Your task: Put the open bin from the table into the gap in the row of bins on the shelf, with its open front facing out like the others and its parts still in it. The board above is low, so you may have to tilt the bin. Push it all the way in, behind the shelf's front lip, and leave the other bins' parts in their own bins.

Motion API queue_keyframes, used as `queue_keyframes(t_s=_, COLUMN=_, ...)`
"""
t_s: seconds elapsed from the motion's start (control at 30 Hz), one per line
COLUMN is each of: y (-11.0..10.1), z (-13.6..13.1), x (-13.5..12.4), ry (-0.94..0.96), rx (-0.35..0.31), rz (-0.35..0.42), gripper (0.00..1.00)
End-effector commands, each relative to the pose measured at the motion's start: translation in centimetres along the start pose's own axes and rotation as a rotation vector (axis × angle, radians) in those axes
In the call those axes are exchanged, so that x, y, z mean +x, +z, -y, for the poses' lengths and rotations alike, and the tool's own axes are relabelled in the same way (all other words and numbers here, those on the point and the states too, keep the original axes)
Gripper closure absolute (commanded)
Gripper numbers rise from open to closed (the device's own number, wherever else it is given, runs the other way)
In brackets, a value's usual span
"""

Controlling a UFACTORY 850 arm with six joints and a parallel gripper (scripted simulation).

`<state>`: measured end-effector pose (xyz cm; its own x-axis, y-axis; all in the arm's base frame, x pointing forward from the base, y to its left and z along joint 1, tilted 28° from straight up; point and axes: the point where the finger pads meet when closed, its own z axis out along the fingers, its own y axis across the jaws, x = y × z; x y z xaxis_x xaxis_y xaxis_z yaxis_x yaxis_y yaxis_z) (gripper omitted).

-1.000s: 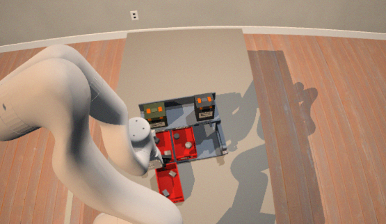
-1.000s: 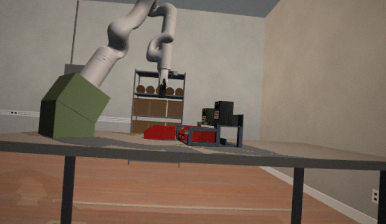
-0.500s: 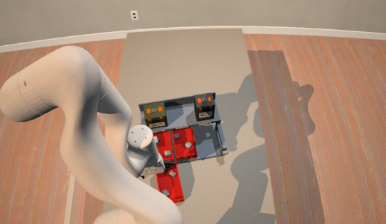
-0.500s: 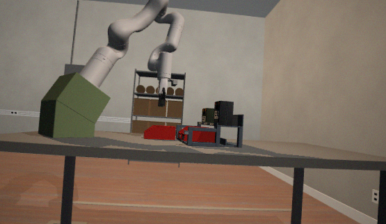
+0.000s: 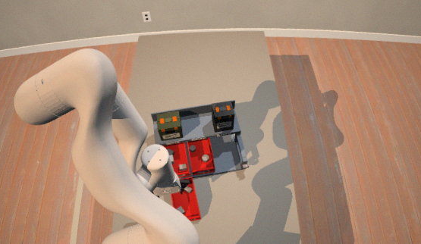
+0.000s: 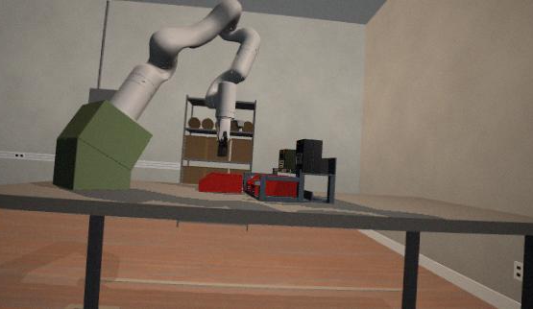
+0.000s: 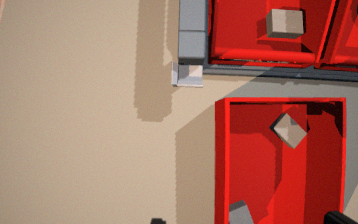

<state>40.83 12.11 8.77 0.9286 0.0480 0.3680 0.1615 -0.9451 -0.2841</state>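
The open bin (image 5: pixel 187 202), a glossy red rectangular tray, lies on the tan bench (image 5: pixel 205 64) just in front of the grey metal shelf (image 5: pixel 240 148), lined up with the leftmost of the two red bins (image 5: pixel 201 157) already seated in the row; the gap stands at the right end of that row. From above, the arm hides much of the bin, while the wrist view shows its inside plainly: two small grey blocks (image 7: pixel 290 130), one near the end closest to the shelf and turned cornerwise, one near the opposite end by the left wall. The wrist view also shows the shelf's front lip (image 7: pixel 290 72) as a thin dark grey bar, with a pale corner foot at its left end. Only the side view shows height: the claw (image 6: pixel 223 145) hangs well above the bin, pointing straight down, released and spread wide with nothing in it; its dark fingertips just peek in at the lower edge of the wrist view. On the upper board sit two boxy devices, one olive green (image 5: pixel 168 124), one black (image 5: pixel 223 116), each with orange patches and a pale label too blurred to read. The side view alone shows a matte green pedestal (image 6: pixel 99 146) under the arm.
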Motion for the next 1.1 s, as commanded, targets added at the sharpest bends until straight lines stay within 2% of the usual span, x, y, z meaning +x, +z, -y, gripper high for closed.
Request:
queue_keyframes(t_s=0.0, y=0.1, z=0.0, x=0.1, ry=-0.001, rx=-0.001, rz=-0.006, gripper=0.00)
queue_keyframes(t_s=0.13, y=0.1, z=0.0, x=0.1, ry=-0.001, rx=-0.001, rz=-0.006, gripper=0.00)
queue_keyframes(t_s=0.3, y=-0.8, z=0.0, x=0.1, ry=-0.001, rx=-0.001, rz=-0.006, gripper=0.00)
queue_keyframes(t_s=1.07, y=-1.3, z=0.0, x=0.1, ry=-0.001, rx=-0.001, rz=-0.006, gripper=0.00)
